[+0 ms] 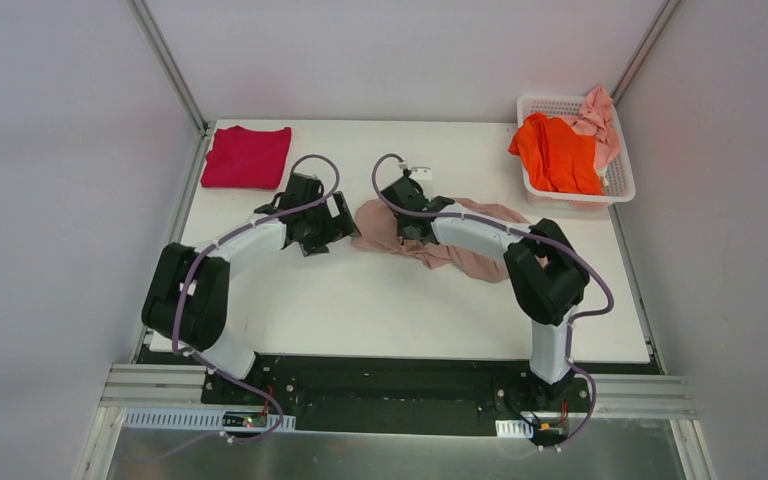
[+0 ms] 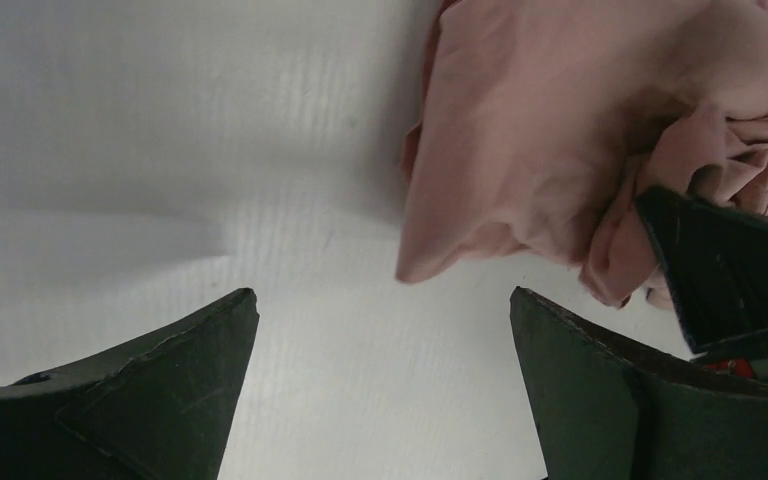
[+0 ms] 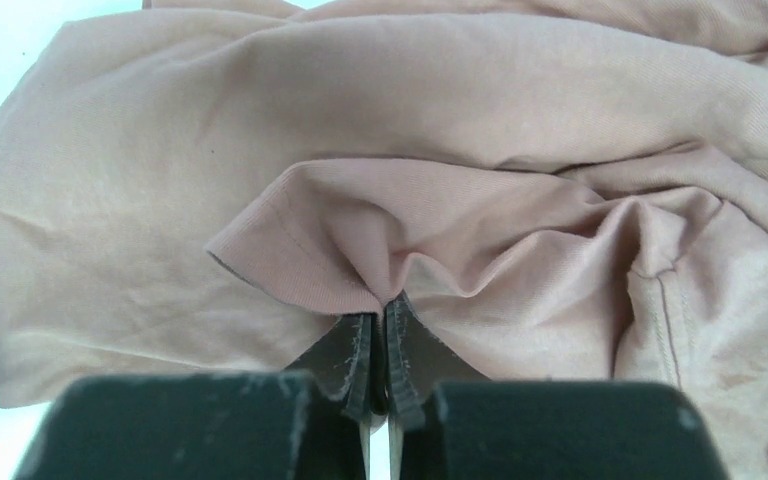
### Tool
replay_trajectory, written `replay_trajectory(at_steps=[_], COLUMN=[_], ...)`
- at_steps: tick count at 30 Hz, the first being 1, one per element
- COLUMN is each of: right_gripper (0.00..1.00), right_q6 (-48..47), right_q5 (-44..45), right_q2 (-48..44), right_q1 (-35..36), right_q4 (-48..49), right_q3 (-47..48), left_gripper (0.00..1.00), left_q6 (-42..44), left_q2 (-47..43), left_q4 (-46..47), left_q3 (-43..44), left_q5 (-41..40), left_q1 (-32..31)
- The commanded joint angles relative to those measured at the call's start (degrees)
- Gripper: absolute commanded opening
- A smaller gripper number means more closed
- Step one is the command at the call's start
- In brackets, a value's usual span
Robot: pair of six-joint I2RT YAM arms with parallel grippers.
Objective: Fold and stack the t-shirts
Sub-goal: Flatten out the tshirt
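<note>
Top view: your right hand [image 1: 406, 225] sits on the crumpled beige t-shirt [image 1: 460, 255] at mid worktop [image 1: 360, 310], and your left hand [image 1: 332, 228] hangs just beside the cloth's edge

Left wrist view: left hand spread wide, holding nothing; the cloth lies ahead and to its right, apart from the fingers

Right wrist view: right hand clamped on a pinched ridge of hem at its fingertips; the fabric ahead is bunched and deeply creased

Judgement: the step in hand is taking up the shirt for spreading. Next, you likely need a lift and a second grip from the left hand
</note>
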Motion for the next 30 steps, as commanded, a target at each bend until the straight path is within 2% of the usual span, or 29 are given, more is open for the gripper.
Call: replay_trajectory(at_steps=[1, 3, 9, 16, 18, 19, 20, 21, 24, 27, 30], right_gripper=[0.00, 0.00, 0.00, 0.00, 0.00, 0.00, 0.00, 0.00, 0.00, 0.00, 0.00], right_q6=[0.83, 1.10, 2.73, 3.71, 3.97, 4.10, 4.21, 4.21, 3.10, 2.02, 1.02], right_q5=[0.88, 0.46, -1.54, -1.99, -1.71, -1.50, -1.28, -0.70, 3.07, 8.57, 10.53], right_q2=[-6.03, -8.25, -13.35, -18.34, -19.82, -20.55, -21.71, -22.60, -26.20, -31.72, -39.12], right_q1=[-0.14, -0.26, -1.63, -2.81, -3.13, -3.32, -3.67, -4.10, -5.69, -8.81, -14.13], right_q4=[1.36, 1.46, 1.45, 1.21, 1.11, 0.99, 0.81, 0.46, -1.97, -5.49, -6.70], right_q3=[-2.36, -3.42, -7.00, -10.90, -12.38, -13.00, -13.61, -14.02, -14.71, -15.07, -15.97], left_gripper=[0.95, 0.90, 0.67, 0.54, 0.42, 0.31, 0.12, 0.00, 0.00, 0.00, 0.00], left_q6=[1.86, 2.56, 2.50, 2.74, 2.56, 2.51, 2.50, 2.50, 3.45, 4.81, 6.16], left_q2=[6.84, 10.29, 14.59, 17.68, 18.86, 19.33, 19.59, 19.42, 15.16, 6.23, -4.84], left_q4=[3.40, 3.33, 3.92, 6.54, 7.18, 7.92, 8.53, 8.68, 8.67, 7.26, 3.76], left_q3=[6.94, 8.96, 9.82, 10.65, 11.29, 11.44, 11.55, 11.57, 10.06, 7.34, 5.80], left_q5=[2.38, 3.14, 4.81, 5.80, 7.57, 8.71, 9.74, 10.06, 7.34, 0.79, -7.80], left_q1=[-2.05, -2.22, -2.71, -3.28, -3.38, -3.37, -3.44, -3.46, -3.45, -3.45, -3.32])
